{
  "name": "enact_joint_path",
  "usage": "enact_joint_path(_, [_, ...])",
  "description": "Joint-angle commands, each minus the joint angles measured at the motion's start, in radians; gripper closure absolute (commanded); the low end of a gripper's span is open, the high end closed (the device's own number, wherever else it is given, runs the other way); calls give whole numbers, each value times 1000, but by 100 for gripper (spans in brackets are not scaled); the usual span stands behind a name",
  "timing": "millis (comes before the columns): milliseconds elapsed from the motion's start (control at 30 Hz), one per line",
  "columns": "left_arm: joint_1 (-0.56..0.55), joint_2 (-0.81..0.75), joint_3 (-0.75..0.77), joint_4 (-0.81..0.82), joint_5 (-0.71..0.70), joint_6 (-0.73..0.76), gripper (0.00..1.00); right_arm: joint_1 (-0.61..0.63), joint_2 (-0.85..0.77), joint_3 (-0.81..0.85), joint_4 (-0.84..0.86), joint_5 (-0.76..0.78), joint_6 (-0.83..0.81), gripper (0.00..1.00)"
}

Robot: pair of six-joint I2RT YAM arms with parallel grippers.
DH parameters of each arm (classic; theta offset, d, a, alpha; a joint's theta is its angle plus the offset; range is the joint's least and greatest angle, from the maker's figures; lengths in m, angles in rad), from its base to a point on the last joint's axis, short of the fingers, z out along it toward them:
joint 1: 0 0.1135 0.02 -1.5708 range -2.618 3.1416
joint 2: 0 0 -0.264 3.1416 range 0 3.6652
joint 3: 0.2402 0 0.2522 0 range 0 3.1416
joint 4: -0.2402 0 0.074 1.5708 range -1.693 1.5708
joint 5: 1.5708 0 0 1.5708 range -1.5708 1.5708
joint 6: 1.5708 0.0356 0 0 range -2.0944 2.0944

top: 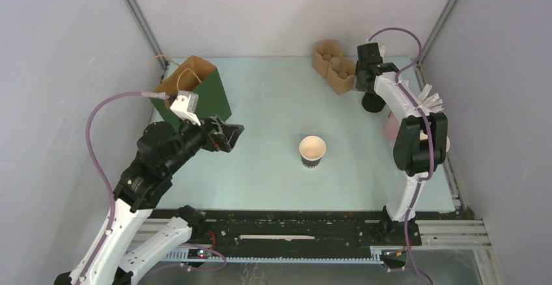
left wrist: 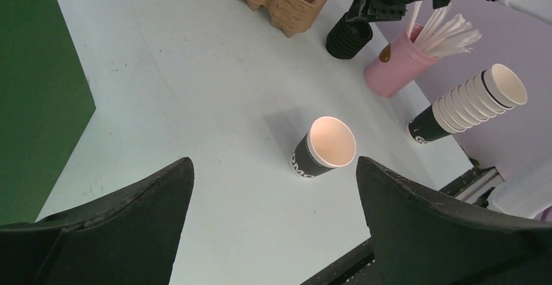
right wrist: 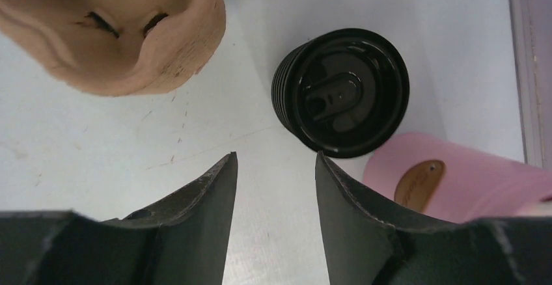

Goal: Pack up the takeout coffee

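Top external view shows the paper cup [top: 312,151] standing upright and open-topped near the middle of the tabletop [top: 273,103], a little toward the near edge, its wall dark with white lettering and its inside pale. The left jaws hang above the left half of the tabletop, spread wide and gripping nothing; they point toward the cup, which stands well apart from them to their right. In the left wrist view the cup [left wrist: 323,148] shows in the gap between the two dark fingers [left wrist: 130,213], well ahead of their tips and touching neither. The right jaws are up by the far right corner, over a stack of black lids [right wrist: 342,90]. In the right wrist view these jaws stand parted with bare tabletop between them and nothing in their grip; the lids lie just past the fingertips [right wrist: 325,168], offset toward the right-hand one, and whether that tip touches the stack cannot be told. Beside the lids sit brown cardboard cup carriers [top: 335,67] toward the far edge and a pink cup of straws [left wrist: 397,70] toward the right edge, with a nested stack of cups [left wrist: 469,99] beyond it. A green paper bag [top: 202,93] stands at the far left corner.
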Motion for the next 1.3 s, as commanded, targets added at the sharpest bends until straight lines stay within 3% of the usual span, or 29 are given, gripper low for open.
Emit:
enact_joint_path(0, [-5, 8, 12, 2, 3, 27, 0, -32, 64, 85, -1, -24, -31, 44])
enact_joint_path(733, [-5, 30, 15, 14, 11, 18, 0, -109, 225, 208, -22, -118, -44, 48])
enact_joint_path(1267, [-5, 28, 16, 12, 15, 11, 0, -112, 220, 195, -19, -138, -33, 70])
